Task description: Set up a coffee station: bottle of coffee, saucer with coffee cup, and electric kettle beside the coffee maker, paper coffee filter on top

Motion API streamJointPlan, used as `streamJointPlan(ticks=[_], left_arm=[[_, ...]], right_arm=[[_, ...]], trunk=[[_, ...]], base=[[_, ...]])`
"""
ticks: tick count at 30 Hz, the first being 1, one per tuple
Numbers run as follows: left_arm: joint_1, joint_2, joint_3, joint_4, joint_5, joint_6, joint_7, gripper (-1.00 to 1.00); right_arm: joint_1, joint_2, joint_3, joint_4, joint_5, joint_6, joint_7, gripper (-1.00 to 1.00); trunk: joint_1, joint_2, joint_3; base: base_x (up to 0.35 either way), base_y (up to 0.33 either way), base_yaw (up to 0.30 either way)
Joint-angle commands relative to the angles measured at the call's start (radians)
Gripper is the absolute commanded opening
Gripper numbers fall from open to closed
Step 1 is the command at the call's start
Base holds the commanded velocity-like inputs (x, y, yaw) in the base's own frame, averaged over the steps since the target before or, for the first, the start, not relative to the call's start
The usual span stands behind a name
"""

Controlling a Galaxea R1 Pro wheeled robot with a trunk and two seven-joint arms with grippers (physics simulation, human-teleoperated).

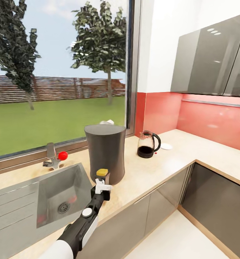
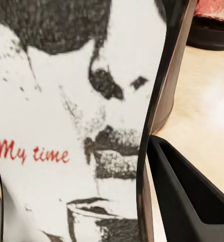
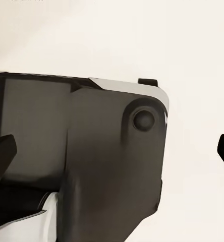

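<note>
While the left gripper (image 1: 102, 180) clamps the bottle of coffee (image 1: 102, 175) upright, just in front of the coffee maker (image 1: 105, 153) | bare kitchen countertop (image 1: 152, 169) lies between there and the electric kettle (image 1: 147, 144) | sink (image 1: 58, 194) edge close on the other side | right gripper: jaws apart, empty.

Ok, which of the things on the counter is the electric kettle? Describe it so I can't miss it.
Start at the big window, then follow the light beige wood-grain countertop toward the red-tiled corner. Past the tall dark grey tapered coffee maker stands a shorter rounded clear glass jug. Its black loop handle, black lid and see-through body set it apart from the opaque cylinder and the flat white saucer behind it.
</note>
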Motion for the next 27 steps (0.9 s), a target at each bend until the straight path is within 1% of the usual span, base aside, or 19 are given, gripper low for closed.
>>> streamJointPlan(ticks=[1, 3, 5, 11, 20, 27], left_arm=[[-0.001, 0.001, -0.008, 0.001, 0.008, -0.004, 0.009, -1.0], [-0.001, 0.0, -0.008, 0.001, 0.008, -0.004, 0.009, -1.0], [0.002, 0.008, -0.01, -0.01, 0.003, -0.012, 0.007, -1.0], [0.004, 0.01, -0.009, -0.044, 0.001, -0.008, 0.005, -1.0], [0.008, 0.01, -0.01, -0.096, 0.0, -0.002, 0.005, -1.0], [0.011, 0.01, -0.014, -0.095, -0.001, -0.007, 0.007, -1.0]], right_arm=[[0.0, -0.001, 0.008, 0.0, -0.011, -0.003, 0.001, 1.0], [0.0, -0.001, 0.008, 0.0, -0.011, -0.003, 0.001, 1.0], [-0.001, 0.01, 0.007, -0.001, -0.012, -0.003, 0.002, 1.0], [-0.001, 0.039, 0.007, 0.0, -0.013, -0.005, 0.001, 1.0], [-0.001, 0.045, 0.007, 0.0, -0.012, -0.005, 0.001, 1.0], [-0.001, 0.045, 0.007, 0.0, -0.012, -0.005, 0.001, 1.0]], trunk=[[0.0, -0.001, 0.0], [0.0, -0.001, 0.0], [0.0, -0.001, 0.0], [0.0, -0.001, 0.0], [0.0, -0.001, 0.0], [0.0, -0.001, 0.0]], base=[[0.001, 0.0, 0.0], [0.019, -0.011, 0.0], [0.0, 0.0, 0.0], [0.0, 0.0, 0.0], [0.0, -0.001, 0.0], [0.0, -0.222, 0.0]])
